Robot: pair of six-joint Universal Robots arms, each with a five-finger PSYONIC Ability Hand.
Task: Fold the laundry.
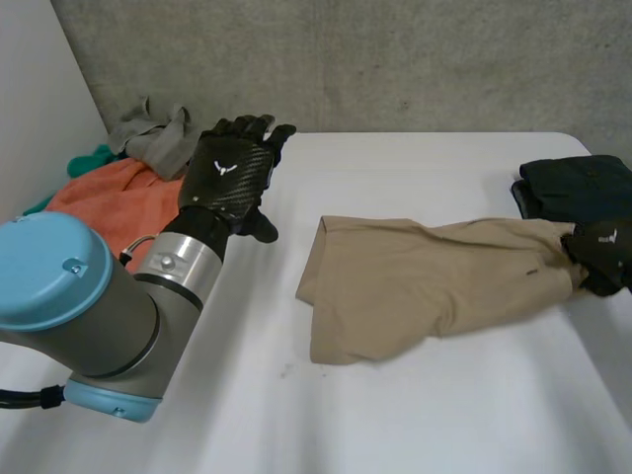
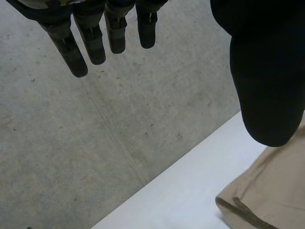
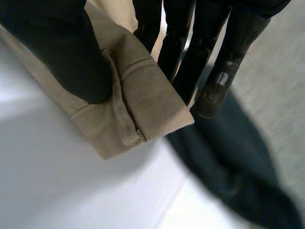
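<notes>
- Two black hands are over the white bench (image 1: 395, 415), well apart from each other.
- Left hand (image 1: 232, 173) is up in the air over the far left part of the bench. It sits at the end of a big grey arm (image 1: 109, 316) with a light-blue cap (image 1: 44, 267).
- Its back faces the head camera. Its fingers (image 2: 90, 40) are straight and a little spread, and they point toward the grey wall (image 1: 395, 59). Its thumb (image 2: 267, 81) sticks out to the side. This hand holds nothing and touches nothing.
- Right hand (image 1: 602, 255) is low at the right edge of the bench, at the thin end of the tan cloth (image 1: 425, 281).
- In the right wrist view its thumb (image 3: 62, 52) presses on the folded hem of the tan cloth. Its fingers are straight and sit on the other side of the hem. So this hand pinches that end of the cloth.
- Most of the tan cloth lies flat across the middle of the bench. Its wide end is near the middle, and its thin end reaches out to the right hand.
- One dark cloth (image 1: 578, 188) lies at the far right of the bench, just beside the right hand.
- Three more cloths are piled at the far left, near the left hand: an orange cloth (image 1: 118, 202), a grey cloth (image 1: 158, 138) and a bit of teal cloth (image 1: 89, 158).
</notes>
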